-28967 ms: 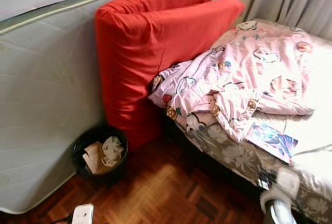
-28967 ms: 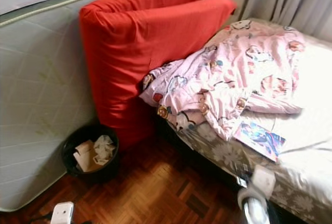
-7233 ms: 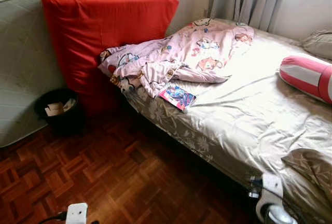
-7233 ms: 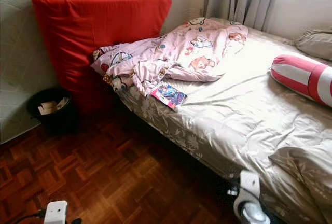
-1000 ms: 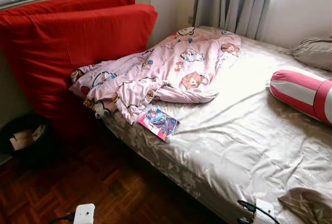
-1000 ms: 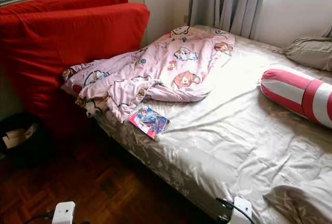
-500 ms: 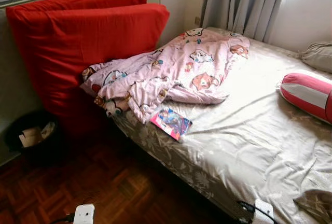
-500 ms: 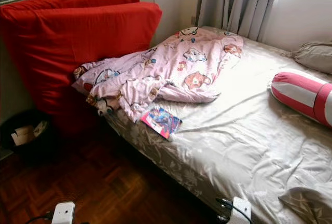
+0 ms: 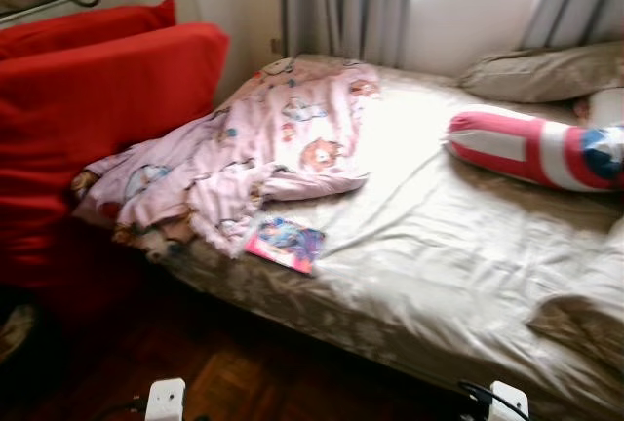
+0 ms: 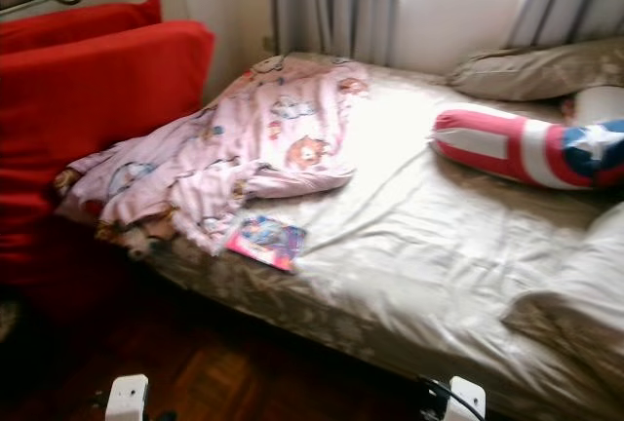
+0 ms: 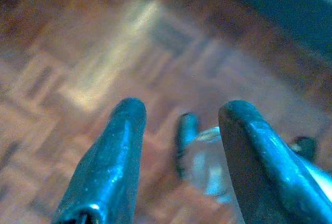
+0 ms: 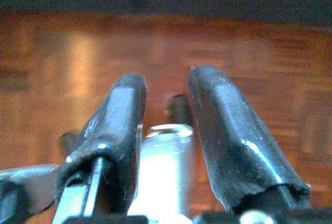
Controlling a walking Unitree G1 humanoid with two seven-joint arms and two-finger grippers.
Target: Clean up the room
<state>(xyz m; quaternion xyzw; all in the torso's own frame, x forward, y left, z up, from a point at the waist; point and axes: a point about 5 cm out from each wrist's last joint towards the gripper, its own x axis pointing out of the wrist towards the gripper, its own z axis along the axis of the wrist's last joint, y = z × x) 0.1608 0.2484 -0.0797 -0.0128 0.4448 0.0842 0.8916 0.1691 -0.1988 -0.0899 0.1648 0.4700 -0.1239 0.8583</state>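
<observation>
Left eye view: comic book (image 9: 285, 244) sits at bed (image 9: 458, 246) edge by pink blanket (image 9: 244, 158); could slide off w/ a clumsy grab; left gripper (image 11: 179, 130) & right gripper (image 12: 166, 110) both spread, holding nothing, over parquet floor (image 11: 78, 53).

Grey curtains (image 9: 341, 2) hang at the far wall, red cushions (image 9: 97, 109) stand left of the bed, dark parquet floor (image 10: 224, 372) nearest.

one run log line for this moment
scene: bed ahead | on bed: pink blanket, book, striped bolster | left pincer: open, empty, over floor | right pincer: open, empty
</observation>
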